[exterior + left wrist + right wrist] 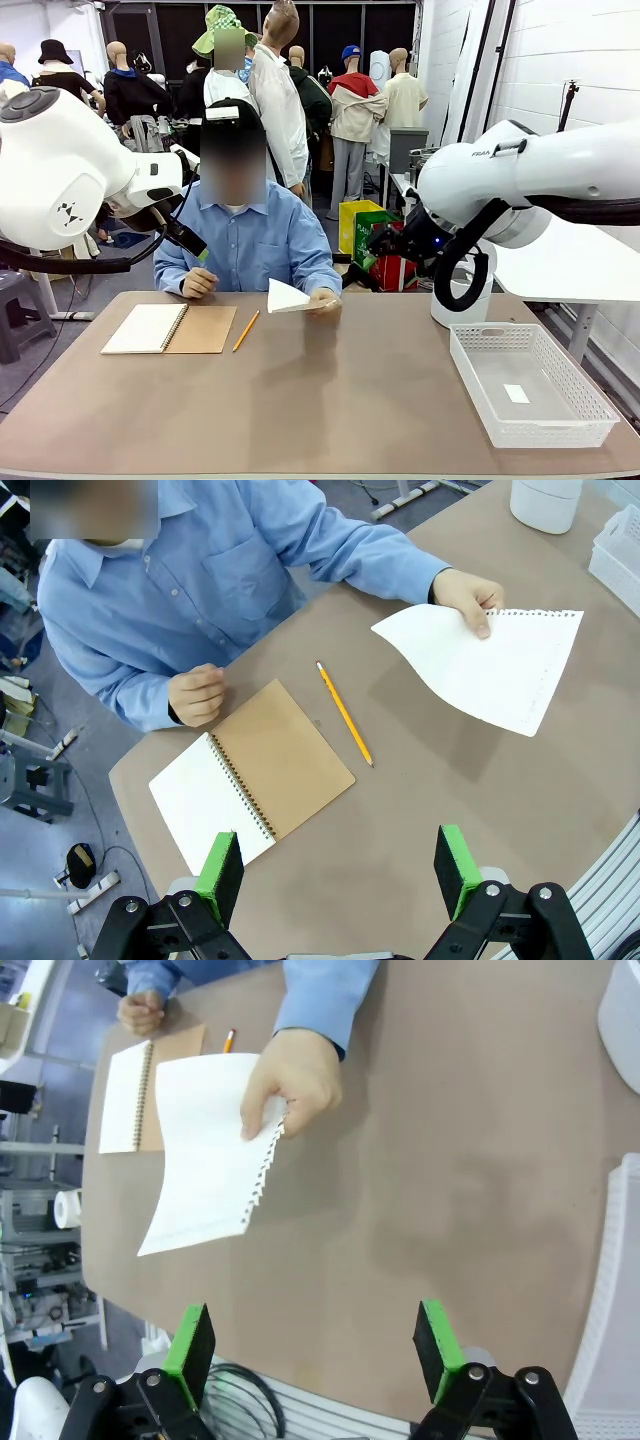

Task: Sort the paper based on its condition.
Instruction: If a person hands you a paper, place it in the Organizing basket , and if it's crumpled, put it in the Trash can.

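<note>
A person across the table holds one curled sheet of paper [288,297] by its torn, perforated edge, lifted just above the tabletop. In the left wrist view the paper [490,675] lies far ahead, to the right, and my left gripper [338,872] hangs high over the table, open and holding nothing. The right wrist view shows the paper [205,1150] pinched in the person's hand [290,1080]. My right gripper [312,1345] is open well above the table, with nothing between its green pads.
An open spiral notebook [168,328] with a brown cover lies at the left, a yellow pencil [246,330] beside it. A white mesh basket [530,385] sits at the front right, a white cylindrical container [462,290] behind it. The person's other fist [198,283] rests near the notebook.
</note>
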Robot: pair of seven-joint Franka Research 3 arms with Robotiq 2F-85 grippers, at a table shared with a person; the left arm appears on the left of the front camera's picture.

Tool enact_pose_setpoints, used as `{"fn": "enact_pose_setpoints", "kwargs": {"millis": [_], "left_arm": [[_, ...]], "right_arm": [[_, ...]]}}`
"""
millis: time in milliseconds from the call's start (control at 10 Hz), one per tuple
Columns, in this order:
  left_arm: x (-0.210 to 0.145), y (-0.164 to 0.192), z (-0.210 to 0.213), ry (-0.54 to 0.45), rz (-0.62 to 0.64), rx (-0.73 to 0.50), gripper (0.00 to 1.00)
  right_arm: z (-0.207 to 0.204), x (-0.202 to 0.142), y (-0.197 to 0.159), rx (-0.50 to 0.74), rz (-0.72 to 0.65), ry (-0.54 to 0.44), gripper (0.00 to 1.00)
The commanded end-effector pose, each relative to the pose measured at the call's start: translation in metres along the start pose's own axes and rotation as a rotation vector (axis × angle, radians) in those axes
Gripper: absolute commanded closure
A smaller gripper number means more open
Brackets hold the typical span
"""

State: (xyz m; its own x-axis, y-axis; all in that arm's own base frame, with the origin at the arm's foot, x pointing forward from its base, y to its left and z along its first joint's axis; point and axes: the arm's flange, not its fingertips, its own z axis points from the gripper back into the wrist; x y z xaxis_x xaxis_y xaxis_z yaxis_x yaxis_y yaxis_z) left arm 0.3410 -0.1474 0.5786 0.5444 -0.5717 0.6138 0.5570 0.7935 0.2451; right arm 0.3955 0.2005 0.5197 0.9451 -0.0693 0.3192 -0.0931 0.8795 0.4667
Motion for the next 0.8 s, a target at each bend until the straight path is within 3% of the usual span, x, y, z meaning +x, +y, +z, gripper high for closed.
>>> {"fn": "enact_pose_setpoints", "kwargs": {"millis": [0, 500, 700], "left_arm": [[0.0, 0.0, 0.0, 0.0, -0.004, 0.001, 0.0], [0.0, 0.0, 0.0, 0.0, -0.004, 0.001, 0.0], [0.0, 0.0, 0.0, 0.0, -0.004, 0.001, 0.0]], "right_arm": [[0.004, 0.0, 0.001, 0.011, -0.009, -0.006, 0.0], [0.004, 0.0, 0.001, 0.003, 0.0, -0.008, 0.0], [-0.013, 0.013, -0.024, 0.148, -0.25, 0.022, 0.0]]}}
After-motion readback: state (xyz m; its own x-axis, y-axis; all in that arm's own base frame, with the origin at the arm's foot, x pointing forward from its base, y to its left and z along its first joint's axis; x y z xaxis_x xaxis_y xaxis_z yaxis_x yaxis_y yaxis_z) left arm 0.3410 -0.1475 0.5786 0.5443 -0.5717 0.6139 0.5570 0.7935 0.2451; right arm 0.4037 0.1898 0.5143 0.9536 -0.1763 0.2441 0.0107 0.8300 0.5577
